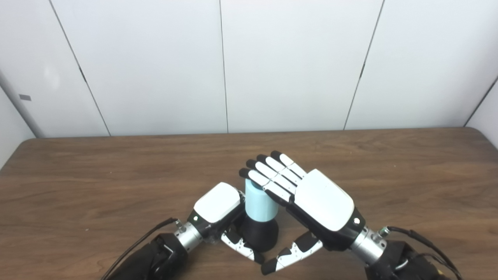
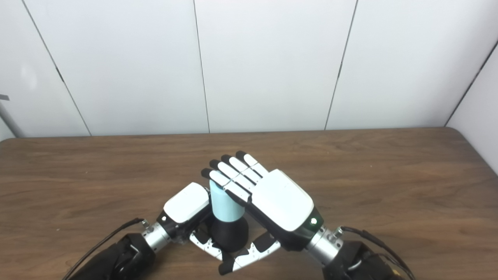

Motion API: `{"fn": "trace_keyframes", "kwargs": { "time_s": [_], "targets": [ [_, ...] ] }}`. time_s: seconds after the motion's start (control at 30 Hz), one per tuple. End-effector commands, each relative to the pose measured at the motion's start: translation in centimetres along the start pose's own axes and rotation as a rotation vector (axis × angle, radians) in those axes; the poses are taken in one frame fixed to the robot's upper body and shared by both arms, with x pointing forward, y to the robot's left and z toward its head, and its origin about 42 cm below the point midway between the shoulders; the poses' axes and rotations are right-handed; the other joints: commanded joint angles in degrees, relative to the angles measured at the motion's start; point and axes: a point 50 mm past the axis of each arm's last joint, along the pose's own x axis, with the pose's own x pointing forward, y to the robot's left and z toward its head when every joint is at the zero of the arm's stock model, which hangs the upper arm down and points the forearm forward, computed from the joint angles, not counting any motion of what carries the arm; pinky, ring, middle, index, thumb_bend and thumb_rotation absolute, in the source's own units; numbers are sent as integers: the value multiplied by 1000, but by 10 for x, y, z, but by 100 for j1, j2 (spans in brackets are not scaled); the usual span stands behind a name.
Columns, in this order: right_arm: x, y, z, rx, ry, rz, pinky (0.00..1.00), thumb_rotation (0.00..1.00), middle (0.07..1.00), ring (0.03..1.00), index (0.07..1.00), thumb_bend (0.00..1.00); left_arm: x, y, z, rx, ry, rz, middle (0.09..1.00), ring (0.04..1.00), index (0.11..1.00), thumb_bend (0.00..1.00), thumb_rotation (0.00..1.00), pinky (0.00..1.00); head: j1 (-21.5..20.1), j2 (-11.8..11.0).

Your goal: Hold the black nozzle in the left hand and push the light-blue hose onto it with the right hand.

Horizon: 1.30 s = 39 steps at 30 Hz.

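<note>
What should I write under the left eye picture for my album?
Left hand grips the black nozzle while the right hand rests on the light-blue hose.

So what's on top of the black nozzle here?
The light-blue hose stands upright on the black nozzle, covering its tip. The right hand lays flat fingers over the hose's top, hiding the opening. The left hand wraps the nozzle.

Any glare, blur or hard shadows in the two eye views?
Left eye view: soft glare patch on the wall panel at upper left, light-blue hose and black nozzle sharp. Right eye view: fainter glare at far left, even light, only soft shadow on the table under the right robot hand; no motion blur.
</note>
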Motion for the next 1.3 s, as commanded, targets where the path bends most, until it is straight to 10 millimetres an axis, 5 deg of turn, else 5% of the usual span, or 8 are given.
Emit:
{"fn": "trace_keyframes", "kwargs": {
  "time_s": [0.0,1.27],
  "targets": [
    [3,-13,1,-12,-33,-86,997,815,962,962,951,868,-58,-95,28,-117,64,-296,246,168,483,516,40,127,-7,2],
    [-5,12,0,-10,-1,99,882,778,938,929,893,898,-60,-93,29,-118,59,-290,231,155,483,516,40,116,7,71]
  ]
}}
